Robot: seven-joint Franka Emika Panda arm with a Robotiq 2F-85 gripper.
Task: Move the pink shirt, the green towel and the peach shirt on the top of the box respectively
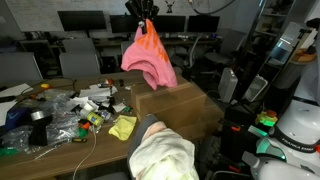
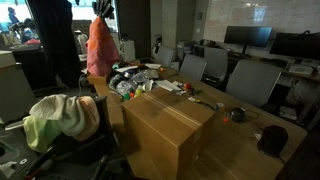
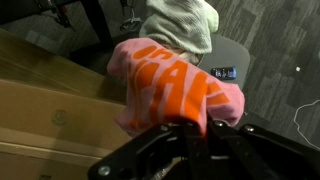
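The table filled the lower left of an exterior view, strewn with cables, wrappers and a dark roll of tape. At its right end, just left of the box, lay the green towel, crumpled and more yellow-green than green. At the top centre the fingers were clamped on the upper end of the pink shirt, which hung in loose folds over the left end of the cardboard box. From where I stood I could not tell whether its hem touched the box top. At the bottom centre, in front of the box, the peach shirt sat heaped on a dark chair, looking pale cream. In an exterior view from across the room, that same heap showed at the lower left. The pink shirt dangled at the upper left, the box lay long and closed through the middle, and dark monitors lined the upper right. In the wrist view the box ran along the left, and the pink shirt, printed with orange lettering, bulged across the centre. The dark fingers pinched its fabric at the bottom centre, and the peach shirt lay at the top, right of centre.
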